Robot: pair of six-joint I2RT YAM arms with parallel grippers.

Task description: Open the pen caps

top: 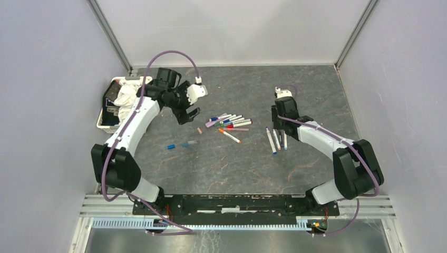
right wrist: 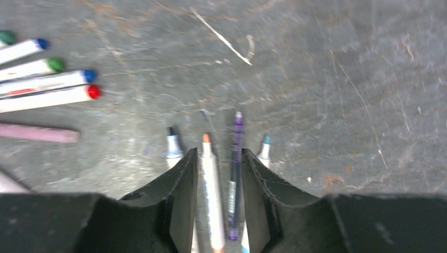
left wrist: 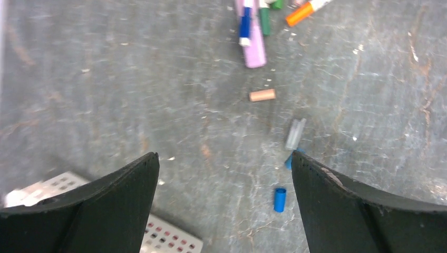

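Observation:
My left gripper (left wrist: 224, 158) (top: 187, 115) hangs wide open over bare table with nothing between its fingers. Loose pen caps lie just ahead of it: a blue one (left wrist: 279, 200) (top: 171, 146), a clear one (left wrist: 295, 134) and a tan one (left wrist: 262, 95) (top: 200, 130). My right gripper (right wrist: 217, 153) (top: 278, 126) is partly open, low over a row of uncapped pens. An orange-tipped pen (right wrist: 211, 195) and a purple pen (right wrist: 235, 174) lie in the gap between its fingers. A black-tipped pen (right wrist: 173, 145) and a teal-tipped one (right wrist: 264, 147) lie just outside the fingers.
A pile of capped markers (top: 230, 122) lies mid-table, with blue, green and red caps (right wrist: 93, 91) and a pink marker (right wrist: 39, 133) (left wrist: 255, 42). A white perforated basket (top: 108, 118) holding a white cloth (top: 128, 96) stands at the far left.

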